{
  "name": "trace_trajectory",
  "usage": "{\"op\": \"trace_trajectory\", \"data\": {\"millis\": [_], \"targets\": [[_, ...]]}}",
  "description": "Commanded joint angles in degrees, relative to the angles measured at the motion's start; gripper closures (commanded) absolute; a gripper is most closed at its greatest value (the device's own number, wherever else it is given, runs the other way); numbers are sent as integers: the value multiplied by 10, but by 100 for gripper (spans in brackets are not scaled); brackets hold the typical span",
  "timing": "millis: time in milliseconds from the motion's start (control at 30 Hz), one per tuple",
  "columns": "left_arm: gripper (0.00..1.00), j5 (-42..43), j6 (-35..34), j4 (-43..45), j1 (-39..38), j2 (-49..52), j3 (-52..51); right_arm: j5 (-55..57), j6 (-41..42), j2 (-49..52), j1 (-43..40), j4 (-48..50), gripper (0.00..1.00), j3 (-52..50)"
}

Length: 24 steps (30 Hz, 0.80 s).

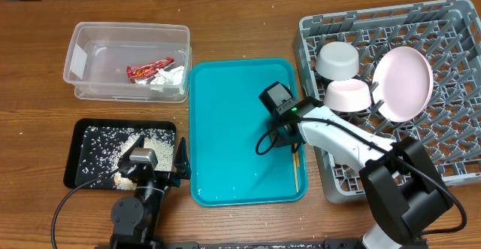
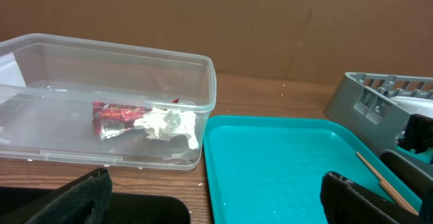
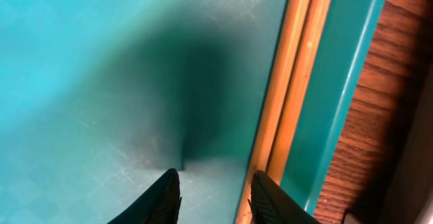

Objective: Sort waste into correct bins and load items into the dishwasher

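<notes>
Now right gripper (image 3: 215, 198) hovers beside chopsticks (image 3: 291, 82) on teal tray (image 3: 81, 61), jaws slightly apart, empty; left gripper (image 2: 216, 207) jaws spread wide, empty.

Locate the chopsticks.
Overhead, the chopsticks lie inside the teal tray along its right rim, beside the grey dish rack, with the right gripper close alongside.

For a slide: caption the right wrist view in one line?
Right gripper, open, poised over the teal tray beside the chopsticks lying along its rim.
</notes>
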Motion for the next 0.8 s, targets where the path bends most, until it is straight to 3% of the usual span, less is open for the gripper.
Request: {"op": "trace_trajectory", "data": {"millis": [0, 333, 633, 767], "targets": [[0, -1, -3, -1, -2, -6, -2, -3, 2, 8, -5, 2, 63, 6], [0, -1, -3, -1, -2, -6, -2, -11, 13, 8, -5, 40, 60, -43], [0, -1, -3, -1, -2, -6, -2, -28, 6, -1, -4, 14, 67, -37], [0, -1, -3, -1, -2, -6, -2, -27, 6, -44, 3, 2, 63, -21]]}}
